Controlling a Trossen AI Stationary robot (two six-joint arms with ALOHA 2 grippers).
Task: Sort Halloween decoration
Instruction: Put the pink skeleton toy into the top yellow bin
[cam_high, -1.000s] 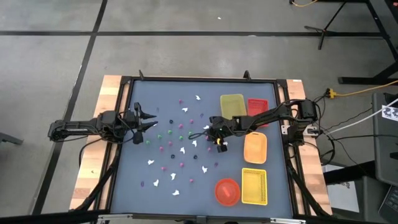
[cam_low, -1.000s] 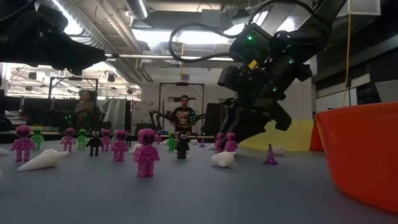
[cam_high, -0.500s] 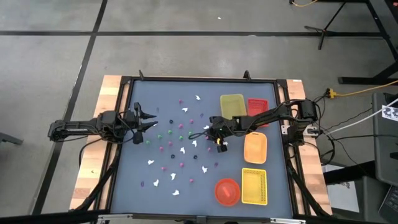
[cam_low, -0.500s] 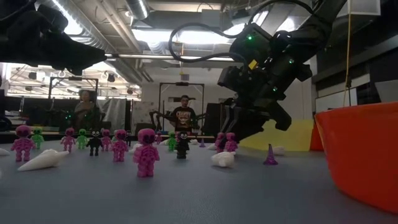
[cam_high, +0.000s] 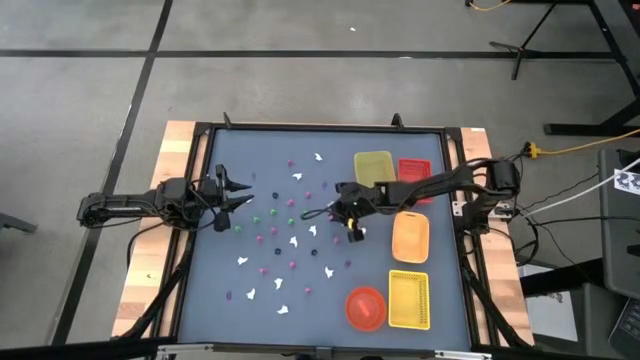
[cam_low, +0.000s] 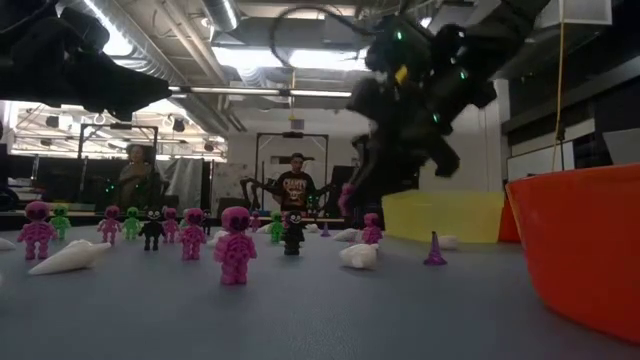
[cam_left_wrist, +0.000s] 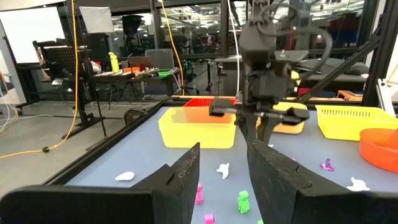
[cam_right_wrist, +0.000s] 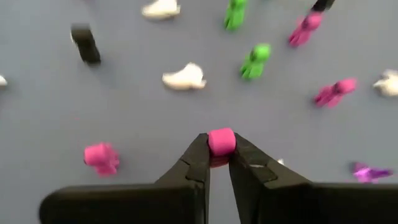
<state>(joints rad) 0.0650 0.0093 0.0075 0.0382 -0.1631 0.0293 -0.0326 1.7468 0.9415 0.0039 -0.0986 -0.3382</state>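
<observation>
A pink figure (cam_right_wrist: 221, 140) is clenched between the right gripper (cam_high: 345, 207) fingertips, lifted above the table (cam_high: 255, 300) middle; the right wrist and low views show this grip. Other decoration pieces (cam_high: 292, 240) lie scattered mid-table. The yellow tray (cam_high: 374, 168), red tray (cam_high: 414, 172), orange tray (cam_high: 410, 240), yellow basket (cam_high: 408, 299) and bowl (cam_high: 366, 307) along the right edge look empty. The left gripper (cam_high: 238, 191) hovers released near the left edge.

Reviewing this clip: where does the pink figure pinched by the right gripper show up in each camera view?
High view: too small to make out; it sits at the right gripper, just off the yellow tray.
Low view: pink figure held above the table, under the dark arm.
Left wrist view: hidden; only the arm shows.
Right wrist view: pink figure between the fingertips.
Shared landmark: the yellow tray.
</observation>
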